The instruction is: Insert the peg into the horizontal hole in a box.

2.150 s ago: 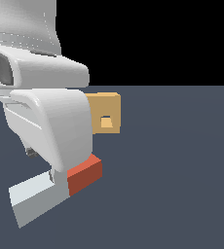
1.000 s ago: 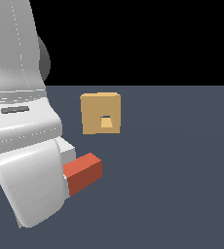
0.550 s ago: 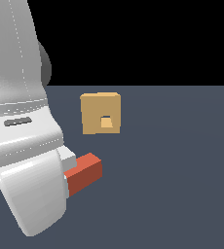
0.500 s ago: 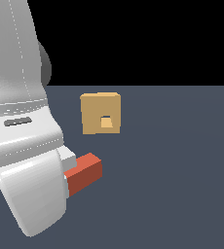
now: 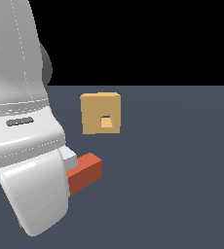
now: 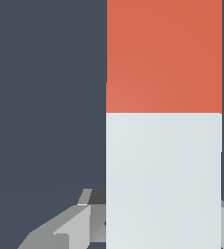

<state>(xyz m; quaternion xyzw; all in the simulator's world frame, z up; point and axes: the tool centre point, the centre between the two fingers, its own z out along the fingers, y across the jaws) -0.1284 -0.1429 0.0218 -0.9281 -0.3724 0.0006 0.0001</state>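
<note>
Most of the exterior view's left is filled by the white arm (image 5: 21, 146), whose bulk hides the gripper there. Only the red end of the peg (image 5: 84, 173) is seen past the arm's rounded shell, lying low over the dark grey floor (image 5: 182, 170) and aimed toward about two o'clock in that view. The box (image 5: 101, 113) stands on the floor at roughly twelve o'clock from the red tip, apart from it, with bare floor between them. The horizontal hole (image 5: 106, 122) is shown low and right of the middle of the box's facing side, lighter inside than the tan face around it, and nothing is seen inside it. In the wrist view the peg (image 6: 163, 121) is seen along its length, the red part farther from the camera and the white-grey part nearer, over the same dark floor. Grey parts of the gripper (image 6: 163, 221) are seen on both sides of the white-grey part, one finger (image 6: 70, 226) being plainest; whether the claw is pressed onto the peg cannot be told, since the contact is hidden behind the bar.
</note>
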